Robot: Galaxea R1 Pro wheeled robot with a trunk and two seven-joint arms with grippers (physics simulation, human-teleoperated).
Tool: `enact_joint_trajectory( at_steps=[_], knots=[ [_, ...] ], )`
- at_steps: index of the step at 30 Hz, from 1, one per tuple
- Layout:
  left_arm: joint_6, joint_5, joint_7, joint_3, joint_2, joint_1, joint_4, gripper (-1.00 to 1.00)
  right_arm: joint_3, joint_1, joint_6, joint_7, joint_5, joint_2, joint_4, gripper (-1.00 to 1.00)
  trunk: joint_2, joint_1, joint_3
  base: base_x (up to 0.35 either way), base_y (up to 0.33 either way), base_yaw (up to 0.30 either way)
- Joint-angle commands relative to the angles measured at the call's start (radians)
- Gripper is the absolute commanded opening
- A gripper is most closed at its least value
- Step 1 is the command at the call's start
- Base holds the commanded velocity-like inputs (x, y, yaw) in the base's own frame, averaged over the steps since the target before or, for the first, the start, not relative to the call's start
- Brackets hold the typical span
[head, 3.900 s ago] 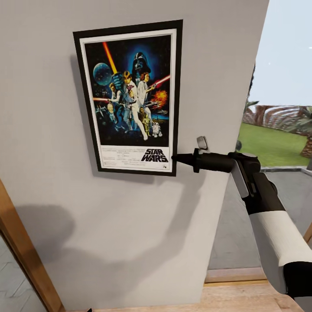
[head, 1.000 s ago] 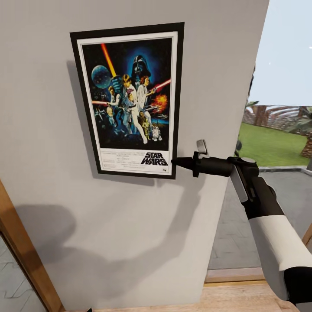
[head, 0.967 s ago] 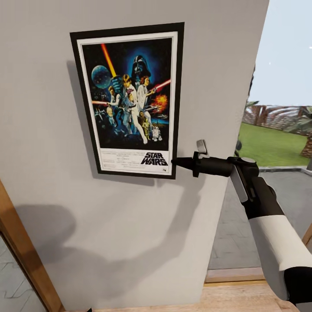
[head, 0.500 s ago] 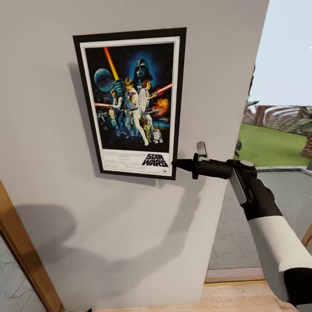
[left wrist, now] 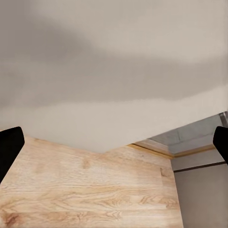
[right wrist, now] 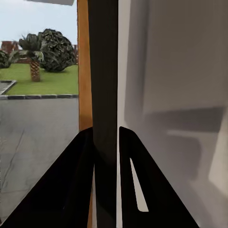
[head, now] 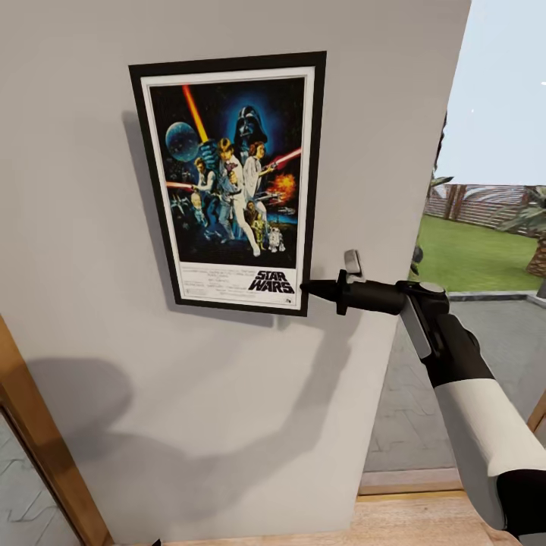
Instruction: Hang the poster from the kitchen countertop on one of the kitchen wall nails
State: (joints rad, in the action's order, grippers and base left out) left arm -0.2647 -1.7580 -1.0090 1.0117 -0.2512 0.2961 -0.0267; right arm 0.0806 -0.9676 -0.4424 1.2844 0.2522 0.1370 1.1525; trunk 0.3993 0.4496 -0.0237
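Note:
The Star Wars poster point(head: 231, 174) stands upright and flat against a grey wall point(head: 227, 425), black frame and white border facing me. My right gripper point(head: 305, 287) is shut on the poster's lower right corner, its arm reaching in from the right. In the right wrist view the two dark fingers point(right wrist: 76, 180) clamp the poster's thin black edge point(right wrist: 104, 71). My left gripper point(left wrist: 115, 145) is open, with only its fingertips point(left wrist: 9, 149) at the sides over a wooden floor point(left wrist: 85, 194). No nail can be made out on the wall. The kitchen countertop is out of view.
The wall ends at a corner just right of the poster; beyond it lies an opening onto paving and a lawn point(head: 478, 254). A wooden door frame point(head: 42, 447) slants up at the lower left. Wooden floor point(head: 394, 523) runs along the wall's foot.
The poster has shifted slightly to the right against the wall and its top edge now sits lower in the picture. The right gripper keeps its hold on the corner and has dropped a little.

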Motion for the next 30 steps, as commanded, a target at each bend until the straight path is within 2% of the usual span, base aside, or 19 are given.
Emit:
enact_joint_trajectory(
  at_steps=[1, 30],
  knots=[
    [-0.005, -0.007, 0.0, 0.008, 0.0, 0.0, -0.001, 1.0, 0.002, 0.0, -0.011, -0.001, 0.009, 0.001, 0.0, -1.0, 0.001, 0.0, 0.0, 0.0, 0.0, 0.0],
    [-0.006, -0.007, -0.002, 0.008, 0.0, 0.0, -0.001, 1.0, 0.004, 0.023, -0.01, 0.0, 0.009, 0.001, 0.0, -1.0, 0.001, 0.0, 0.0, 0.0, 0.003, 0.0]
  ],
)
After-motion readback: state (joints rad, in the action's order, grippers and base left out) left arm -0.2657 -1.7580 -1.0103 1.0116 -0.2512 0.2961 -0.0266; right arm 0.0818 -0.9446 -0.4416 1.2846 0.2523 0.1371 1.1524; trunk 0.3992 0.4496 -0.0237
